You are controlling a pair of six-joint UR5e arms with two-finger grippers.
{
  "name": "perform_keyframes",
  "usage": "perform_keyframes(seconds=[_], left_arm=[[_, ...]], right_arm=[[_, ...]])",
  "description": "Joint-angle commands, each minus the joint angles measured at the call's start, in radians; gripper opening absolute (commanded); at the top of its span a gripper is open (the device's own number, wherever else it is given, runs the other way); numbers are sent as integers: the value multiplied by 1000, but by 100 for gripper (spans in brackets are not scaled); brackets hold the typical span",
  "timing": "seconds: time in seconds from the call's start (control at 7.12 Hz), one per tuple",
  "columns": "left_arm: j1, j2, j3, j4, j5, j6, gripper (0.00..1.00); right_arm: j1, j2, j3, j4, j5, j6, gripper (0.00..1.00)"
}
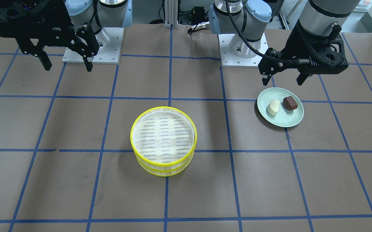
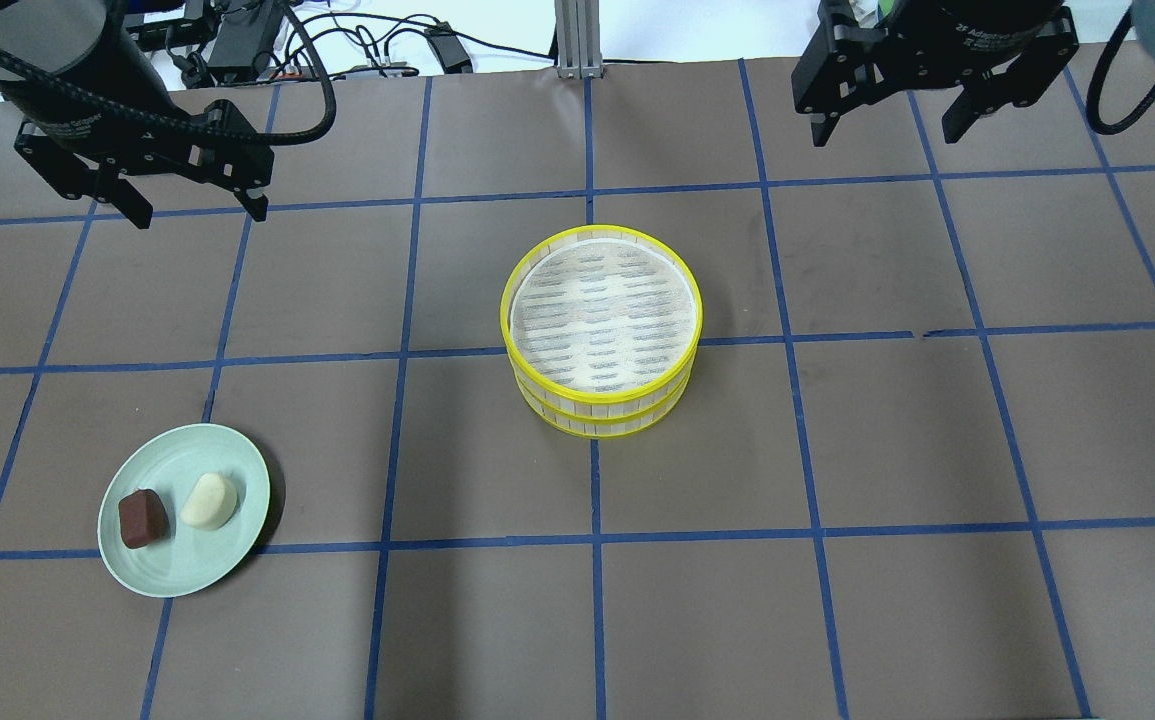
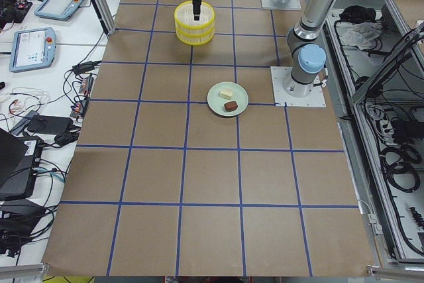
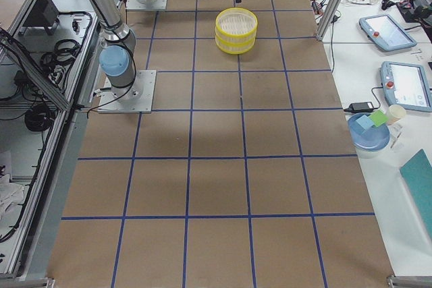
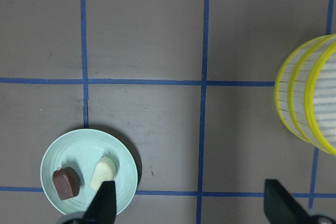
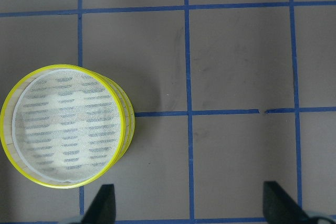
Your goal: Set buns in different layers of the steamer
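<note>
The two steamer layers are stacked mid-table, the top layer (image 2: pixel 601 318) on the bottom layer (image 2: pixel 597 425), both empty as far as shows. The stack also shows in the front view (image 1: pixel 163 172). The cream-white bun (image 2: pixel 209 500) and the reddish-brown bun (image 2: pixel 142 518) lie side by side on a pale green plate (image 2: pixel 187 570), also in the front view (image 1: pixel 273 107) (image 1: pixel 290 103). My left gripper (image 2: pixel 199 210) is open and empty, high above the table behind the plate. My right gripper (image 2: pixel 887 130) is open and empty, high at the back right, away from the stack.
The table is brown paper with a blue tape grid. The arm bases (image 1: pixel 242 48) stand at the robot's edge. Tablets, cables and a blue plate with cups (image 4: pixel 369 129) lie on the operators' bench beyond the table.
</note>
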Motion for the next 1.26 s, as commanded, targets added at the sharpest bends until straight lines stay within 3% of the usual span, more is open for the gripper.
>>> perform_keyframes(seconds=[0.0,1.12], left_arm=[[3,4,-14,0,4,-1,100],[11,4,-17,-17,-3,13,100]], right_arm=[[0,0,0,2,0,0,100],[0,0,0,6,-2,0,100]])
